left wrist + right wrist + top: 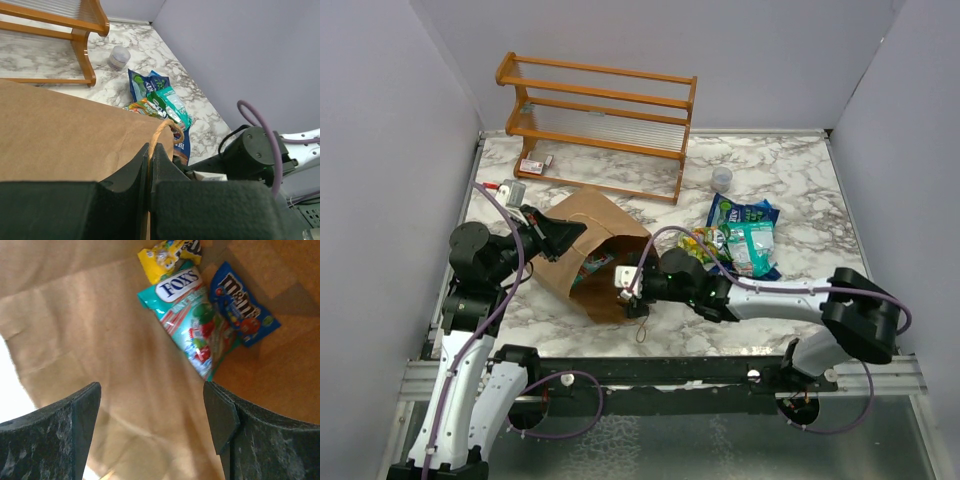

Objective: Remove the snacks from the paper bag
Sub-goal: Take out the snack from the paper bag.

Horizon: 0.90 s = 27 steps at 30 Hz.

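Note:
The brown paper bag (pixel 588 222) lies on its side with its mouth facing the right arm. My left gripper (pixel 151 147) is shut on the bag's twisted paper handle (pixel 163 128) at the upper rim, holding the mouth up. My right gripper (pixel 150 400) stands open at the mouth (pixel 623 285), nothing between its fingers. Inside the bag (pixel 95 315) lie three snacks: a yellow packet (pixel 162 257), a teal Fox's packet (pixel 192 320) and a blue M&M's packet (pixel 240 305). More snacks sit in a pile (pixel 745 238) on the table to the right of the bag, on a dark blue pouch (pixel 723 209).
A wooden rack (pixel 600 120) stands at the back. A small clear cup (pixel 721 178) is to its right, and a red-and-white packet (pixel 533 165) lies by its left foot. The bag's other handle loop (pixel 642 326) trails on the marble near the front edge. Grey walls close in both sides.

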Each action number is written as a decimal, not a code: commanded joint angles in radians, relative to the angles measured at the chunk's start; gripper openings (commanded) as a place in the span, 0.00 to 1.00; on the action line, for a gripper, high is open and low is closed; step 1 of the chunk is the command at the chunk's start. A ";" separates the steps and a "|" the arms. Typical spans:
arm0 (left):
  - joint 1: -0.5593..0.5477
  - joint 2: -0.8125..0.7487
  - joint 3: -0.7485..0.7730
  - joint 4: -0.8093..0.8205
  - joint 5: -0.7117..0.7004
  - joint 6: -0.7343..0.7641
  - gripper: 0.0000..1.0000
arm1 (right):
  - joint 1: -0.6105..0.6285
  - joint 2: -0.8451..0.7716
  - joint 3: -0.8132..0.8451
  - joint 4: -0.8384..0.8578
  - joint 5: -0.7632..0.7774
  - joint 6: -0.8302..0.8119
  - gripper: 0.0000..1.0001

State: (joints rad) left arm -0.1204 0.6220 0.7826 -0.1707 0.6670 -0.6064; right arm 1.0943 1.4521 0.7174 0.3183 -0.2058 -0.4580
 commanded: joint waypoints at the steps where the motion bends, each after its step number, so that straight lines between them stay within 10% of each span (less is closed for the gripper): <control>1: -0.002 -0.019 0.015 0.018 0.030 0.010 0.00 | 0.009 0.119 0.081 0.095 0.074 -0.249 0.82; 16: -0.001 -0.019 0.024 0.035 0.047 -0.005 0.00 | -0.001 0.464 0.288 0.143 0.184 -0.495 0.66; 27: -0.002 -0.014 0.032 0.040 0.048 -0.013 0.00 | -0.039 0.594 0.393 0.144 0.219 -0.508 0.72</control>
State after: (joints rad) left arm -0.1204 0.6125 0.7830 -0.1650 0.6922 -0.6151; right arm 1.0733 1.9911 1.0607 0.4290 -0.0288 -0.9478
